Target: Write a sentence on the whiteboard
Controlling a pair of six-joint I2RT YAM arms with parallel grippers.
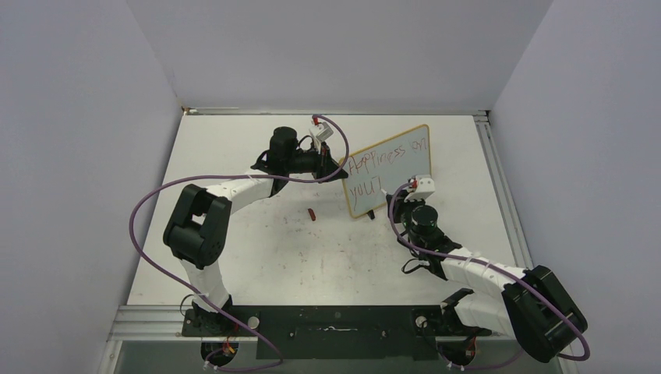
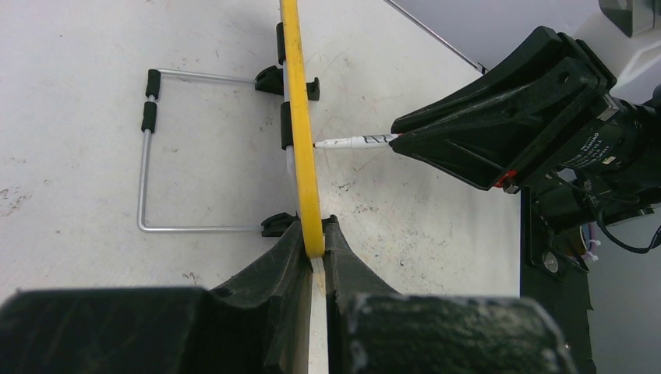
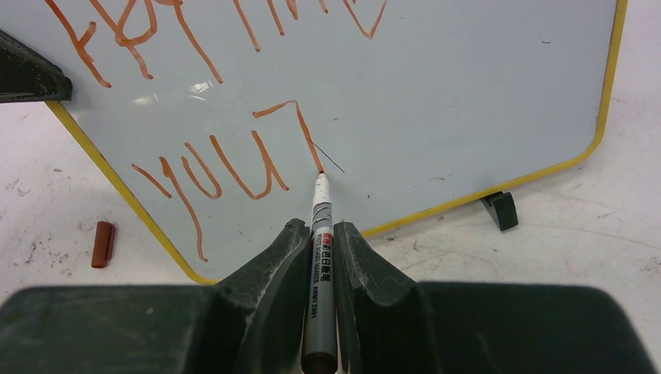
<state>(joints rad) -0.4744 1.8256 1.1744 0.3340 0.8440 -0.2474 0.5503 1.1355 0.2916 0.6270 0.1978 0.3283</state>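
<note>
Two arms are bolted at the near edge of the table [image 1: 312,257], each carrying one end effector. Nearest, the right end effector [image 3: 318,234] is closed on a single marker [image 3: 320,210], whose tip touches the one whiteboard [image 3: 468,93] at the lower end of the last red stroke. One small red cap [image 1: 311,213] lies on the table just left of the board's near corner, apart from it. The whiteboard stands tilted near the middle of the table, just beyond the right end effector [image 1: 399,189]. The sentence [image 1: 388,160] is written on it in two lines, the upper reading roughly "Happiness on" and the lower "your", its last letter unfinished. Farther back, the left end effector [image 1: 335,167] is clamped on the board's left edge. Only the left wrist view shows the frame edge [image 2: 300,117] pinched between the closed fingers [image 2: 281,257] and one wire stand [image 2: 144,171] behind the board. Only the right wrist view shows the lower strokes [image 3: 234,175] closely, along with one black foot [image 3: 500,210].
</note>
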